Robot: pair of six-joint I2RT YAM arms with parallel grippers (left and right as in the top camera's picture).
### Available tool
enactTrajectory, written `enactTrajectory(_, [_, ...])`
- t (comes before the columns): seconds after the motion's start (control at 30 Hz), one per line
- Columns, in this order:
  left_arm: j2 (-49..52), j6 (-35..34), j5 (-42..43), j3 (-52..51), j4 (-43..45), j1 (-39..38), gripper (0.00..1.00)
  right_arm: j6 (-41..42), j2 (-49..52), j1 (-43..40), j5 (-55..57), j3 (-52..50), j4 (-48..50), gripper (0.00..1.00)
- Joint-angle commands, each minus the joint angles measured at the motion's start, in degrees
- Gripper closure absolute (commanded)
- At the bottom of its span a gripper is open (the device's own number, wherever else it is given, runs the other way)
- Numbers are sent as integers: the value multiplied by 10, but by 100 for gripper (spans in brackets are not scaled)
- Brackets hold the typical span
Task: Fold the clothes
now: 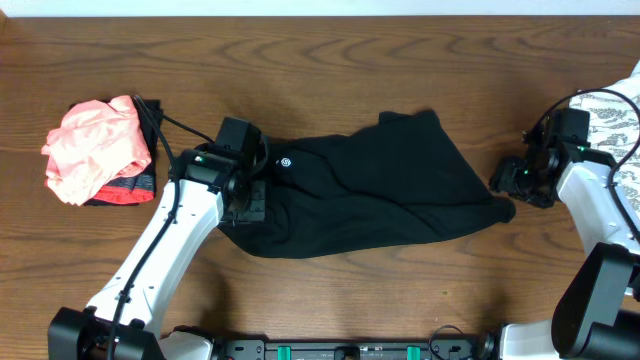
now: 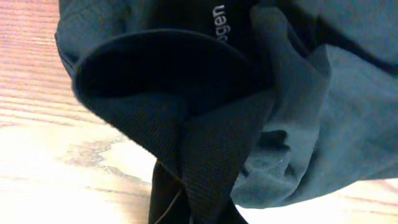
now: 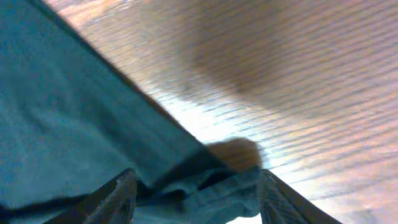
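Brown wood-grain table (image 1: 330, 60) fills the overhead view from edge to edge. Across its centre sprawls the large, plain black garment (image 1: 370, 195) of soft fabric, rumpled and lying at a slant, with a small white logo print (image 1: 285, 161) near its left end. At the left of the frame, well apart from it, sits a crumpled coral-pink garment (image 1: 95, 150). A white leaf-patterned cloth (image 1: 618, 118) pokes in at the right edge.

The left gripper (image 1: 245, 200) is raised over the black garment's left end, closed tight. In the left wrist view the ribbed hem (image 2: 205, 149) gathers into pleats toward the bottom of the frame, which reads as fabric clamped in the jaws (cloth hides the fingers themselves). The right gripper (image 1: 512, 180) sits at the garment's right tip. In its wrist view the two fingers (image 3: 121, 199) stand apart, with the fabric's edge lying between them and not pinched.

The likeliest trouble is uneven tension. If the left arm pulls while the right jaws are apart, the whole garment would probably slide across the table instead of spreading. The left hold also looks like a wad of several layers, so a fold made from it may come out lumpy. The thin right tip could slip from a shallow pinch.
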Motion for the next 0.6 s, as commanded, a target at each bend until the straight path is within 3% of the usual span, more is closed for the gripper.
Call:
enactTrajectory(0.0, [-2, -22, -16, 10, 5, 2, 94, -31, 0, -6, -58, 8, -9, 40])
enactTrajectory(0.2, [-2, -33, -16, 10, 6, 2, 94, -51, 0, -6, -66, 6, -16, 38])
enactTrajectory(0.57, [-2, -54, -15, 10, 6, 1, 94, -173, 1, -5, -97, 5, -44, 41])
